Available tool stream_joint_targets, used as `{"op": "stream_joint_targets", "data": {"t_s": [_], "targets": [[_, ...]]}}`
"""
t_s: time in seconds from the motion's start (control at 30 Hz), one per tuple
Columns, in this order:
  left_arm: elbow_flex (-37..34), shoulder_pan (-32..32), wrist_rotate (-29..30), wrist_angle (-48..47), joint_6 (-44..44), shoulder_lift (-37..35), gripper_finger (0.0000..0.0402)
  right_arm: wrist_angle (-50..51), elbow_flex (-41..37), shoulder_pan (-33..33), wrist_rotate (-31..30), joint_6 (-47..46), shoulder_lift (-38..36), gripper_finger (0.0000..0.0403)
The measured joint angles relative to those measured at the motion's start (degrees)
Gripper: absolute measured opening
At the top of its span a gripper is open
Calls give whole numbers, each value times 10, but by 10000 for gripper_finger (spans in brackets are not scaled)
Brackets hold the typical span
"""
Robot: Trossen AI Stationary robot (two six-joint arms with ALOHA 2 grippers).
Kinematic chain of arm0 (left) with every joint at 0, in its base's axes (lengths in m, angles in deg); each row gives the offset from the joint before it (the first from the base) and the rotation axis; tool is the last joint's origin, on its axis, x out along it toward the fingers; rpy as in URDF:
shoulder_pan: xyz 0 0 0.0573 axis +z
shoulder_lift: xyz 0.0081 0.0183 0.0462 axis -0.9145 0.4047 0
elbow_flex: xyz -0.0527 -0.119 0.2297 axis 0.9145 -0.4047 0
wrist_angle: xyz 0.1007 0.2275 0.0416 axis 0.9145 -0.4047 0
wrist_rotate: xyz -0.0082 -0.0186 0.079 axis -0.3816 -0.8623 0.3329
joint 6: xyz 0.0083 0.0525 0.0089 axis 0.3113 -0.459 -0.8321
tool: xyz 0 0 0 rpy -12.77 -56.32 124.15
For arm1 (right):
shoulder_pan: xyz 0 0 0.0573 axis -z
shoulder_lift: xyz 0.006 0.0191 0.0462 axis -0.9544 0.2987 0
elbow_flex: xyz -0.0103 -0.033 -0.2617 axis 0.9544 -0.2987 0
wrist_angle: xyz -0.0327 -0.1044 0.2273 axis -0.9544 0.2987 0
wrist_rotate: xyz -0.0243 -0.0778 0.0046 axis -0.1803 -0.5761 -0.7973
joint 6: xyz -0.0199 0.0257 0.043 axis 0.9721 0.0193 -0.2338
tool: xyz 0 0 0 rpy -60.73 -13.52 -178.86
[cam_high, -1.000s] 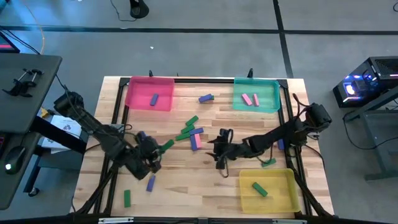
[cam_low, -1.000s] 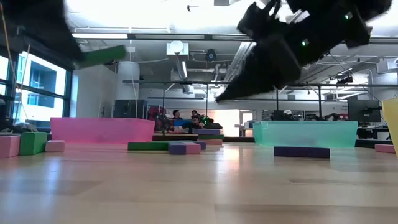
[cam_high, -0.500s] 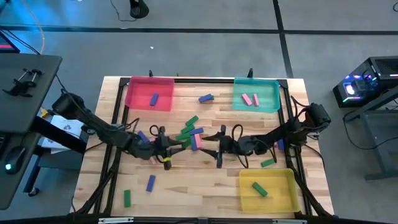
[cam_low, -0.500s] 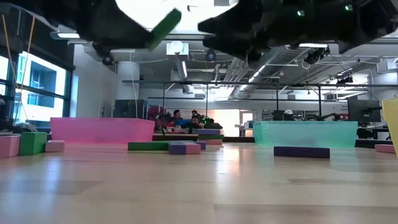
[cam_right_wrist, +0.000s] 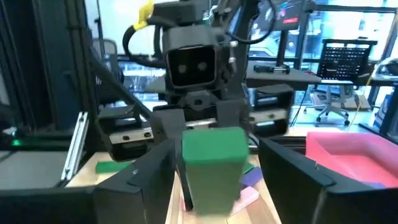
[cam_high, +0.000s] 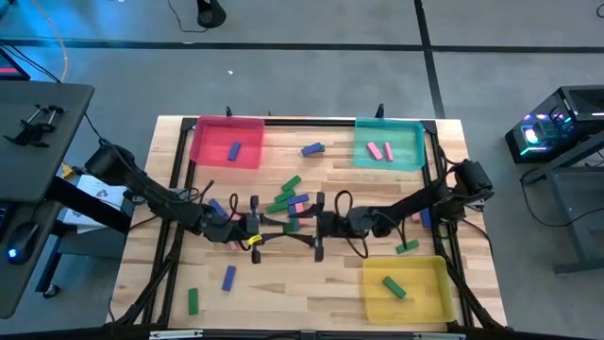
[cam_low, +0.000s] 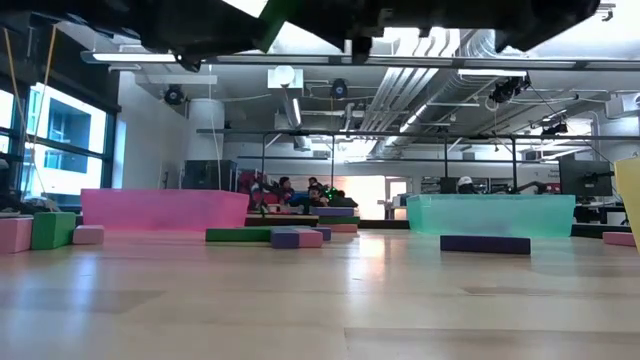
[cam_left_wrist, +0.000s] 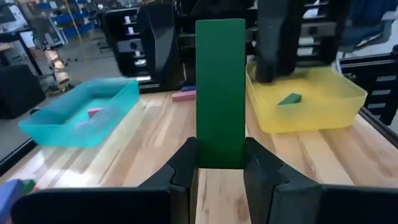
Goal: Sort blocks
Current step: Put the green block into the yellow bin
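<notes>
A green block (cam_left_wrist: 220, 87) hangs above the middle of the table, with my left gripper (cam_left_wrist: 220, 158) shut on it. In the high view my left gripper (cam_high: 274, 229) faces my right gripper (cam_high: 304, 227). My right gripper (cam_right_wrist: 215, 180) is open, and its fingers stand on either side of the block's free end (cam_right_wrist: 214, 152) with a small gap on each side. Several more blocks (cam_high: 291, 200) in green, pink and purple lie flat on the wood just beyond the two grippers. The low view shows the held block (cam_low: 270, 12) high above the table. My left gripper pinches the green block's near end (cam_left_wrist: 220, 163) between its two fingers (cam_left_wrist: 185, 165), which press on the two long narrow sides. The fingers come level from the table's left and lie along the block. The block sticks out ahead of the fingers, about level, clear of the table.
A pink tray (cam_high: 206, 142) with a purple block stands far left. A teal tray (cam_high: 363, 144) with two pink blocks stands far right. A yellow tray (cam_high: 434, 293) with a green block is near right. Loose blocks lie at the near left (cam_high: 228, 277) and by the yellow tray (cam_high: 406, 247).
My left gripper has carried the green block toward the table's middle and turned from pointing to the far right to pointing right. My right gripper has risen, levelled and gone toward the left gripper, so its open fingers now flank the block's free end.
</notes>
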Motion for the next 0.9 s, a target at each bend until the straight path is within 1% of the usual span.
{"op": "stream_joint_targets", "data": {"t_s": [0.1, 0.17, 0.23, 0.37, 0.47, 0.57, 0.67, 0.77, 0.83, 0.9], "targets": [[0, 0, -1, 0, -5, 10, 65, 44, 25, -6, 3, 1, 6, 210], [0, 0, -2, -3, -4, 12, 65, 78, 38, -10, -7, -8, 6, 191], [0, 1, -2, -3, -4, 12, 66, 112, 49, -16, -33, -15, 6, 160], [-1, 0, -7, -7, -1, 12, 86, 205, 82, -30, -84, -26, 5, 76], [-1, 1, -6, -9, 13, 13, 113, 316, 115, -49, -130, -43, -7, 73], [0, 1, 8, -13, 27, 10, 141, 484, 154, -85, -171, -92, -29, 73], [0, 1, 9, -26, 39, 11, 162, 680, 203, -130, -186, -197, -58, 73], [0, 1, 8, -31, 59, 11, 174, 875, 245, -180, -185, -348, -71, 73], [0, 1, 7, -36, 72, 11, 176, 995, 269, -217, -160, -462, -70, 73], [0, 1, 7, -39, 81, 11, 177, 1085, 290, -255, -117, -583, -70, 73]]}}
